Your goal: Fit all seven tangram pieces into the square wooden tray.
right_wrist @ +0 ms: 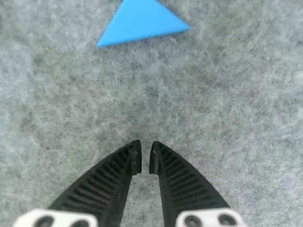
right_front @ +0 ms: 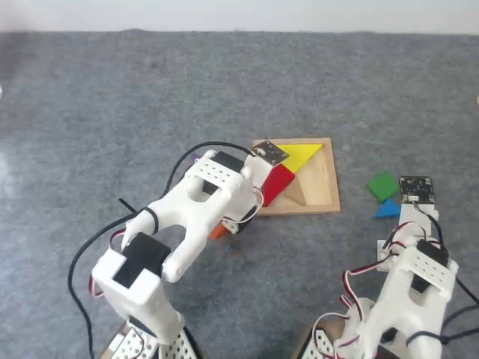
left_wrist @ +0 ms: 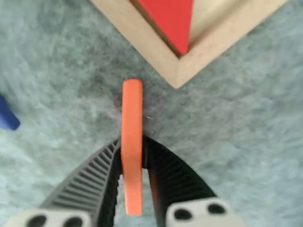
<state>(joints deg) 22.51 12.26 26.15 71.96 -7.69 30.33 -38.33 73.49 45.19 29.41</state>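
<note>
The square wooden tray point(right_front: 334, 179) is serving as the reference, and it is carrying a red triangle point(right_front: 278, 183) and a yellow triangle point(right_front: 303, 155) beside bare wood. The left gripper point(left_wrist: 131, 142) is sitting just outside the tray corner nearest the left arm, clamping an orange piece point(left_wrist: 132, 113) that is standing on its thin edge. The piece's long axis is pointing past that corner point(left_wrist: 155, 47) at the tray's side, with a small gap of carpet between them, so the left arm is judged the nearer one for insertion. The right gripper point(right_wrist: 142, 156) is resting off the tray's opposite side, pinched nearly together on nothing, facing a blue triangle point(right_wrist: 139, 21) lying just beside a green square point(right_front: 383, 185).
</note>
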